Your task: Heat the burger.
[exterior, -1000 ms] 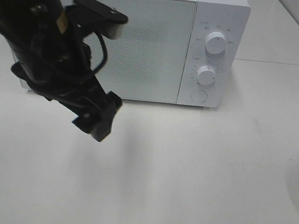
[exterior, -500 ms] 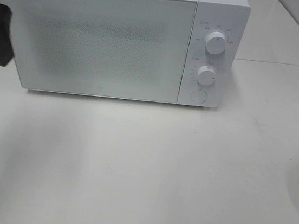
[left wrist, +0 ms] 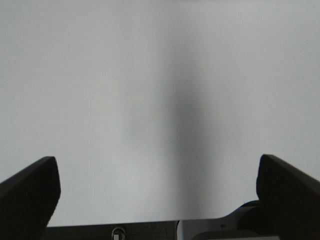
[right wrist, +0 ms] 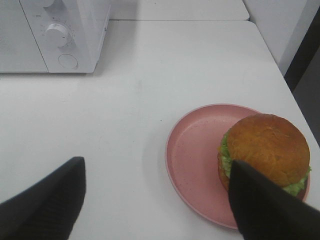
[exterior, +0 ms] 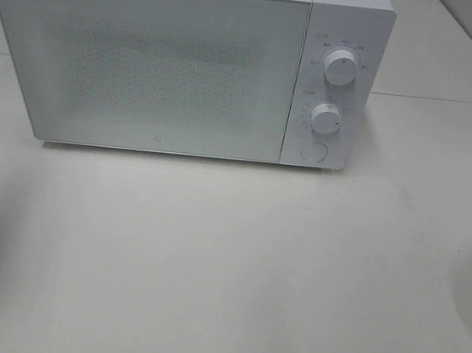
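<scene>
The burger (right wrist: 265,150) stands upright on a pink plate (right wrist: 192,155), seen only in the right wrist view. Its stacked layers rise straight up from the plate, bun crown on top, so its long axis is vertical; being round, it points no particular way sideways. Green lettuce shows under the bun at the rim. It sits off-centre on the plate, toward the side farther from the microwave (exterior: 181,62), and the plate lies on the white worktop (exterior: 224,270) well apart from the microwave's front corner.

The right gripper (right wrist: 160,200) hangs above the worktop with its jaws spread wide and nothing between them; one dark finger (right wrist: 267,207) overlaps the near edge of the burger in that view, but whether it touches cannot be told. The left gripper (left wrist: 160,195) is also spread wide and empty, over bare white surface crossed by a soft shadow.

In the high view the microwave stands at the back of the worktop with its door shut and two knobs (exterior: 341,69) on its right-hand panel. A second ago the left arm filled the left of that view in front of the door; half a second ago only a dark tip showed at the left edge; now the arm has gone from that view entirely. The microwave has not moved.
</scene>
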Robot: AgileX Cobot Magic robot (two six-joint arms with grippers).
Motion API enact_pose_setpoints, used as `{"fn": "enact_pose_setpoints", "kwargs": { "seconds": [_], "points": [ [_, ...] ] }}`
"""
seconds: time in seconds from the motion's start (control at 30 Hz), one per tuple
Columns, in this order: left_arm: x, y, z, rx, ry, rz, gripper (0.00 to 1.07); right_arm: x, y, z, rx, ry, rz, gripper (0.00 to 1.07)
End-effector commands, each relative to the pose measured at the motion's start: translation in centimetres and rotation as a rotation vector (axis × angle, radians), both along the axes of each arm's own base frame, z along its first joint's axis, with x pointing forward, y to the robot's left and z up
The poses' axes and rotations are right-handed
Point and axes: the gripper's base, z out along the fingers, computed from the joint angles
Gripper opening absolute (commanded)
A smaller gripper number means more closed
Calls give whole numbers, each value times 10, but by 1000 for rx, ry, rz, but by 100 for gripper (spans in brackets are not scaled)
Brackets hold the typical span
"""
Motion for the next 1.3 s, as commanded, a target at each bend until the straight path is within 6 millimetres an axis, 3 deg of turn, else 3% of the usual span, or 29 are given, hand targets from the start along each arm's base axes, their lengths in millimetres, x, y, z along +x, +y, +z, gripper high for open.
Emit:
{"fn": "enact_pose_setpoints", "kwargs": {
  "seconds": [0.03,0.63,0.83,1.3],
  "points": [
    [-33,2,-15,-14,4,11,100,-4,0,0,2,-35,-3,76],
    [-127,5,-58,-8,-161,11,100,-4,0,0,2,-35,-3,76],
    [-146,6,-72,-8,-187,11,100,-4,0,0,2,-35,-3,76],
    [-174,7,-63,-9,-467,13,100,-4,0,0,2,-35,-3,76]
  ]
}}
